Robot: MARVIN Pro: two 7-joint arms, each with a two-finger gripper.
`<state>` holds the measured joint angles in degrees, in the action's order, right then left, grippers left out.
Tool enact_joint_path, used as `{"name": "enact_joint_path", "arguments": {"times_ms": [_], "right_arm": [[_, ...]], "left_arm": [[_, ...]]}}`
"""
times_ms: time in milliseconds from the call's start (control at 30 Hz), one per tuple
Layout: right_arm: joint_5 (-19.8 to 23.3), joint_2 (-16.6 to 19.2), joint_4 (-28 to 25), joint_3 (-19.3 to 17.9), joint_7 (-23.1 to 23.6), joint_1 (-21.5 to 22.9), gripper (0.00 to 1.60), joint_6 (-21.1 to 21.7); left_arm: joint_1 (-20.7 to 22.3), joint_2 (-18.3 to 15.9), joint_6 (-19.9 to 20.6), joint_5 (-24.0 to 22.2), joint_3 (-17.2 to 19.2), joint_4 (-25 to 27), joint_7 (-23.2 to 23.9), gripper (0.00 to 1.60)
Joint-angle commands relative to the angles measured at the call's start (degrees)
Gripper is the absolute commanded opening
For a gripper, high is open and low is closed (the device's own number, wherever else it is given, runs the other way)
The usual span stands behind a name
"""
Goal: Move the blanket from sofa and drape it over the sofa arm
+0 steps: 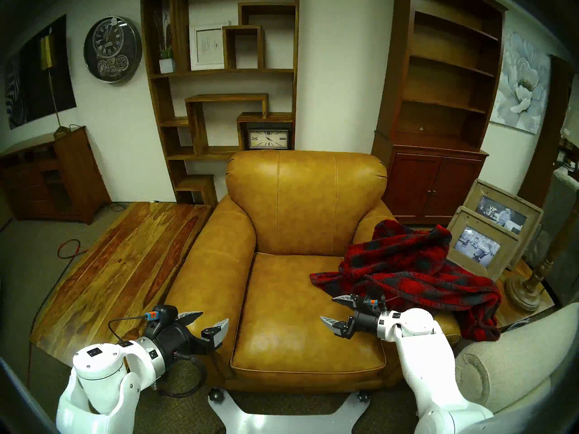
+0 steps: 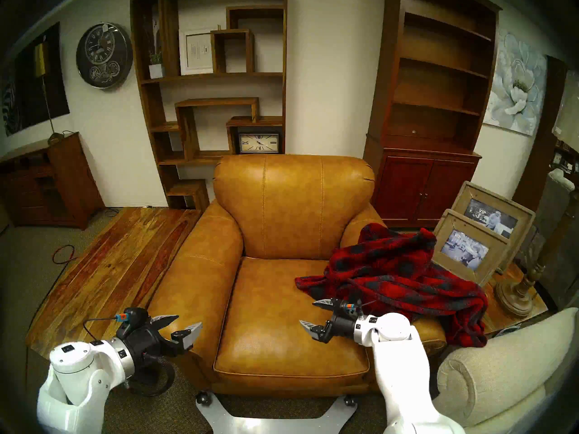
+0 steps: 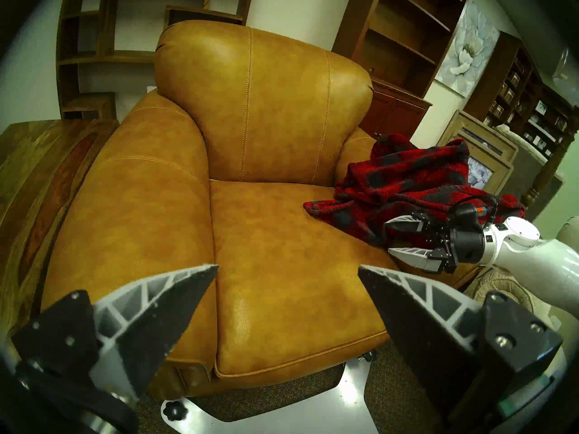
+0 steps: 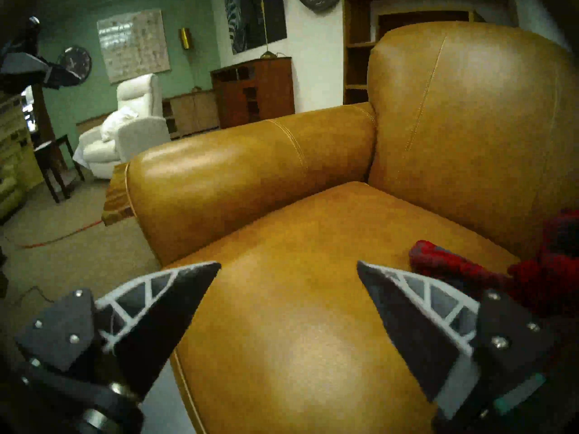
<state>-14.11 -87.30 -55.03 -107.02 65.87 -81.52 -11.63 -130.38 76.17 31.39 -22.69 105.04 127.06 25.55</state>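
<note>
The red and dark plaid blanket (image 1: 416, 267) lies bunched over the tan leather sofa's (image 1: 307, 204) viewer-right sofa arm (image 1: 367, 226). One side hangs down the arm's outer side and a corner rests on the seat cushion (image 1: 300, 317). My right gripper (image 1: 327, 307) is open and empty. It hovers over the seat's right part, just in front of the blanket corner (image 4: 438, 258). My left gripper (image 1: 214, 317) is open and empty above the front of the viewer-left armrest (image 1: 213, 267). The blanket also shows in the left wrist view (image 3: 407, 186).
A wooden table (image 1: 119, 267) stands left of the sofa. A beige fabric sofa with a scrolled arm (image 1: 501, 361) is at the right front. Two picture frames (image 1: 482, 245) and a turned wooden post base (image 1: 526, 286) stand right of the blanket. Shelves (image 1: 219, 79) line the back wall.
</note>
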Motion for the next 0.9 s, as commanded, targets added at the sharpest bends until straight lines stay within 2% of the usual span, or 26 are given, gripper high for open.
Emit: {"name": "enact_joint_path", "arguments": {"times_ms": [0,267,500,733,867], "right_arm": [[5.78,-4.39,-0.76,-2.88,-1.73,-4.24,1.60,1.08],[10.59,-4.96,-2.23,-7.34,-3.95,-8.18,1.60,0.81],[16.19,-5.69,-6.27,-11.82,-3.96,-12.62,1.60,-1.12],[21.40,-6.62,-9.97,-13.59,-3.75,-15.20,1.60,-2.32],[24.28,-6.50,-12.31,-13.32,-3.28,-16.44,1.60,-2.92]], "left_arm": [[0.16,0.01,-0.11,-0.07,-0.07,0.64,0.13,1.60],[0.34,0.07,-0.04,0.00,-0.07,0.54,0.23,1.60],[0.51,0.13,0.05,0.08,-0.07,0.46,0.36,1.60],[0.62,0.19,0.11,0.16,-0.07,0.46,0.47,1.60],[0.68,0.22,0.15,0.20,-0.07,0.44,0.53,1.60]]}}
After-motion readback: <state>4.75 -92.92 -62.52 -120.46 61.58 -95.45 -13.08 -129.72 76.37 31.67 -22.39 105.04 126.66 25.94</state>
